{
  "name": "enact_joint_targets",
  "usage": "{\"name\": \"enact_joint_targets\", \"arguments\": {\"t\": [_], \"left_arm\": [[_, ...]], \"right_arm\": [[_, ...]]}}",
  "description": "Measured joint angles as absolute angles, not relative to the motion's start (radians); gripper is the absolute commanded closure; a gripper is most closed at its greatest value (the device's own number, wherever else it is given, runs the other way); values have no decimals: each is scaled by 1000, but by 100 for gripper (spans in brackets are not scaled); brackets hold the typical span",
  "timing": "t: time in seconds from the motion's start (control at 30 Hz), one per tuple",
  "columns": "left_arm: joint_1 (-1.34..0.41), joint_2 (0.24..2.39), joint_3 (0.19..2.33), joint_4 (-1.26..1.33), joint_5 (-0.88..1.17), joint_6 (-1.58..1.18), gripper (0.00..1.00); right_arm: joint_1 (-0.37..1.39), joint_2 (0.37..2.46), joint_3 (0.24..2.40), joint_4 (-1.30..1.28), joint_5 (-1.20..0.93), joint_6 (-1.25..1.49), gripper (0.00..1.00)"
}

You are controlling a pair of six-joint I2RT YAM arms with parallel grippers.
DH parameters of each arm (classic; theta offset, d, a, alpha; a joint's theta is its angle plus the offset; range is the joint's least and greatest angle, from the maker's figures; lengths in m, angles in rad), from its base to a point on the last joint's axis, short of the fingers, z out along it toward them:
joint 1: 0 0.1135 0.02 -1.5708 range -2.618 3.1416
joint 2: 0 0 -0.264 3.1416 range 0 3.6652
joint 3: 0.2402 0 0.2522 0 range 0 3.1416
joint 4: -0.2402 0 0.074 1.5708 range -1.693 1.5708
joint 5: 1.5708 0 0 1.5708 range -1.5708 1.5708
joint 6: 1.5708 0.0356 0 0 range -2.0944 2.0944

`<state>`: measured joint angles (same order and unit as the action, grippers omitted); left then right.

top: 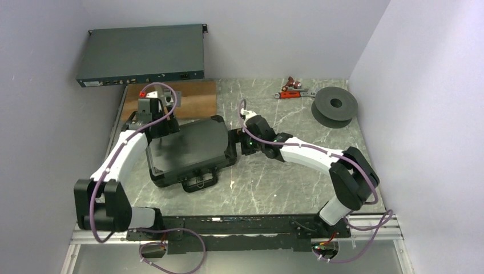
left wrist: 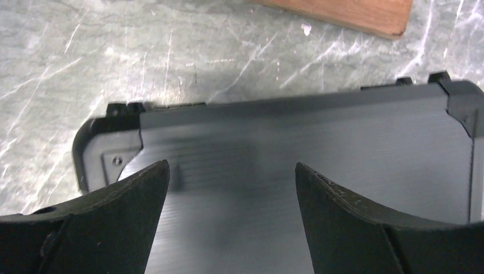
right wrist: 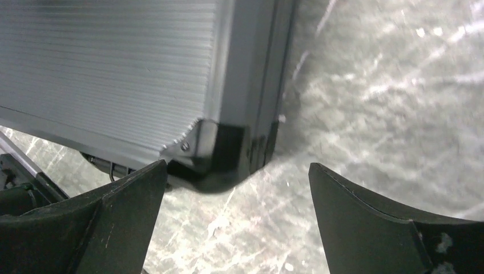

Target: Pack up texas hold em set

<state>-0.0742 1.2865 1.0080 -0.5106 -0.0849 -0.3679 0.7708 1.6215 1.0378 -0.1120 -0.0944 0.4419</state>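
The texas hold em set's black briefcase [top: 191, 149] lies flat on the table with its lid down and its handle [top: 197, 181] toward the arms; its inside is hidden. My left gripper [top: 158, 131] hovers over the case's far left part, open. In the left wrist view the ribbed lid [left wrist: 297, 148] fills the space under the left gripper [left wrist: 231, 171], and nothing is between the fingers. My right gripper [top: 236, 138] is at the case's right side, open. In the right wrist view the right gripper [right wrist: 237, 168] stands over bare table beside a corner [right wrist: 220, 151] of the case.
A grey flat rack unit [top: 142, 55] is held up above the table at the back left. A wooden board [top: 194, 94] lies behind the case. A dark round spool [top: 335, 104] and a small red tool [top: 292, 91] lie at the back right. Walls close in both sides.
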Motion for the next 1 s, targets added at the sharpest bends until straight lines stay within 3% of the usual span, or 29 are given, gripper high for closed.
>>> {"name": "enact_joint_targets", "arguments": {"t": [0.2, 0.57, 0.73, 1.0], "left_arm": [[-22, 1439, 1046, -399, -63, -372, 17], [84, 1568, 1083, -357, -65, -387, 11], [84, 1511, 1020, -308, -66, -398, 12], [98, 1205, 740, -200, -69, -433, 12]], "right_arm": [[770, 1517, 901, -104, -51, 558, 7], [816, 1547, 841, -65, -65, 635, 27], [820, 1656, 914, -67, -66, 620, 33], [824, 1792, 1065, -97, -72, 521, 35]]}}
